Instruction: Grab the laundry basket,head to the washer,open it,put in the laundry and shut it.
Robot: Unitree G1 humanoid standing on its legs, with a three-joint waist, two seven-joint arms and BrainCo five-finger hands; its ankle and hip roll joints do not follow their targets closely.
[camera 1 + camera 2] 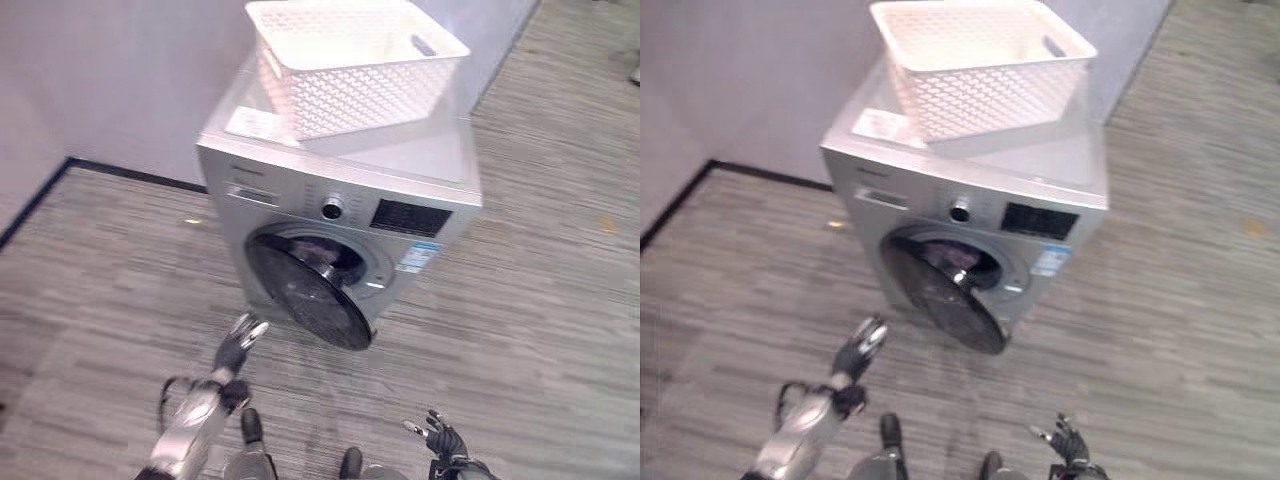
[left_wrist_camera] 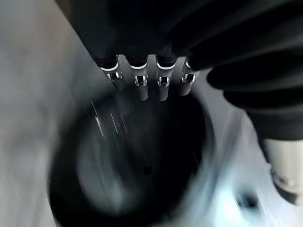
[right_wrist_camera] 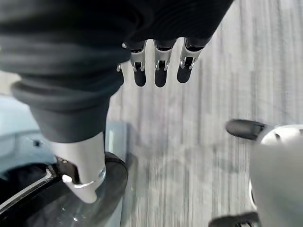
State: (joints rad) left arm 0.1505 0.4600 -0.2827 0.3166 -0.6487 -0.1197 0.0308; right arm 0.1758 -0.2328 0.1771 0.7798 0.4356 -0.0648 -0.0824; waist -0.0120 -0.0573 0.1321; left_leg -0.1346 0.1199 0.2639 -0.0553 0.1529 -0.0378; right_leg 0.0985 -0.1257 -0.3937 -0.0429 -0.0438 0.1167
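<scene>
At 5 o'clock the right hand [image 1: 445,438] hung with fingers spread, empty. The left hand [image 1: 238,345], fingers straight, reached toward the washer's [image 1: 340,215] half-open door [image 1: 310,297]. At 12 o'clock, the basket [image 1: 350,62] sat on top.

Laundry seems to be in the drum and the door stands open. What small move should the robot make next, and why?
Probably move the left hand forward to the outer face of the washer door and push it closed. The door hangs open, dark laundry shows inside the drum, and the white basket sits on top of the washer. The left hand, fingers straight, is near the door's outer face; the right hand is low and farther away.
</scene>
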